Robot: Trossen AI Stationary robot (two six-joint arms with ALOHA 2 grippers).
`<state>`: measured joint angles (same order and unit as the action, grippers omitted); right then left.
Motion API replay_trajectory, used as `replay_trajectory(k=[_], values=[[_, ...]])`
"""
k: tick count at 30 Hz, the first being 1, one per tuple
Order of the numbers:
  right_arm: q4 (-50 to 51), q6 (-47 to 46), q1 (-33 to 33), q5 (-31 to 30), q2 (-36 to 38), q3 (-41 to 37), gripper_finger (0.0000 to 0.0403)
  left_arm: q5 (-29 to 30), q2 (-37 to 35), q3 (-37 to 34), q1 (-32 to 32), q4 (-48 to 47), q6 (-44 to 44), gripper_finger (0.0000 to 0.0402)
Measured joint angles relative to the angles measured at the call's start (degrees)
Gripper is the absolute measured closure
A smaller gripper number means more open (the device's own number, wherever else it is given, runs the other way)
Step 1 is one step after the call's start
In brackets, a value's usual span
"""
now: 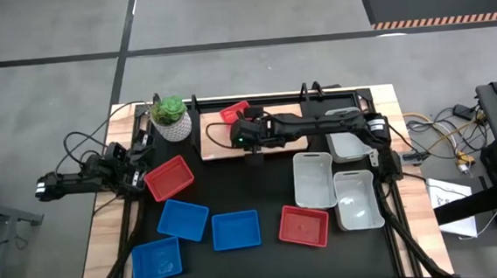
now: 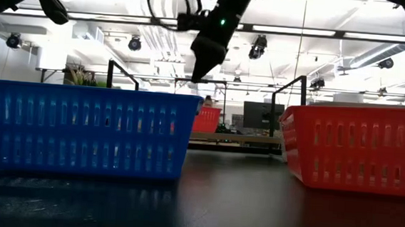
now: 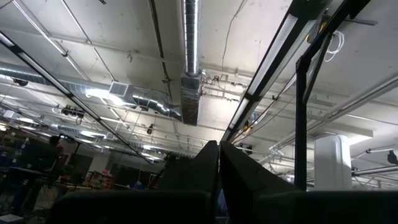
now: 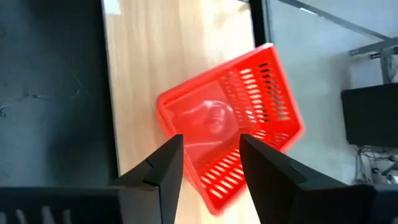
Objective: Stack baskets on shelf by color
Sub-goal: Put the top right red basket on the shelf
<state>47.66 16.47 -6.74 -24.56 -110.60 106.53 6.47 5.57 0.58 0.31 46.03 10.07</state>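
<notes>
Your right pincer (image 4: pixel 210 163) spread wide over the red basket (image 4: pixel 233 118) on the shelf (image 4: pixel 161 50), left pincer (image 3: pixel 219 163) pressed narrow at the worktop's (image 1: pixel 261 195) left edge

- Red basket on shelf (image 1: pixel 234 113): partly covered by the right arm in the high view; in the right wrist view (image 4: pixel 230 124) blurred, its near rim behind the right end effector (image 4: pixel 211 162) fingers, so contact cannot be told.
- Shelf (image 1: pixel 222 141): middle hidden under the right arm.
- Grey basket at shelf end (image 1: pixel 347 145): partly hidden by the arm.
- Blue basket (image 2: pixel 80 128) and red basket (image 2: pixel 361 147), low view: each cut off by the picture's edge; interiors hidden.
- Left end effector (image 3: pixel 219 168): fingertips pressed together against the ceiling; worktop out of view.
</notes>
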Motion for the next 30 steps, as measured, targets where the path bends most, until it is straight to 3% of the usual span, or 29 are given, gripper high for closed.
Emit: replay_trajectory(k=[4, 9, 15, 22, 26, 30], values=[[4.34, 0.43, -1.86, -0.74, 1.23, 3.35, 0.0267, -0.01, -0.01, 0.0, -0.01, 0.01, -0.02, 0.0402], [6.12, 0.02, -7.67, -0.43, 1.52, 4.82, 0.0317, -0.01, -0.01, 0.0, 0.01, 0.01, -0.01, 0.0402], [5.83, -3.39, -15.7, 9.85, 0.41, 1.78, 0.0387, -0.01, 0.01, 0.0, -0.01, -0.04, -0.02, 0.0402], [3.76, -7.19, -19.24, 16.41, -2.86, -1.42, 0.0393, -0.01, 0.01, 0.0, 0.01, -0.02, -0.02, 0.0402], [3.67, -8.12, -18.26, 23.0, -4.31, -1.46, 0.0394, -0.01, 0.01, 0.0, 0.0, -0.03, -0.02, 0.0402], [-0.85, -9.31, -14.94, 24.21, -4.51, -1.17, 0.0394, -0.01, 0.01, 0.0, 0.0, -0.04, -0.02, 0.0402]])
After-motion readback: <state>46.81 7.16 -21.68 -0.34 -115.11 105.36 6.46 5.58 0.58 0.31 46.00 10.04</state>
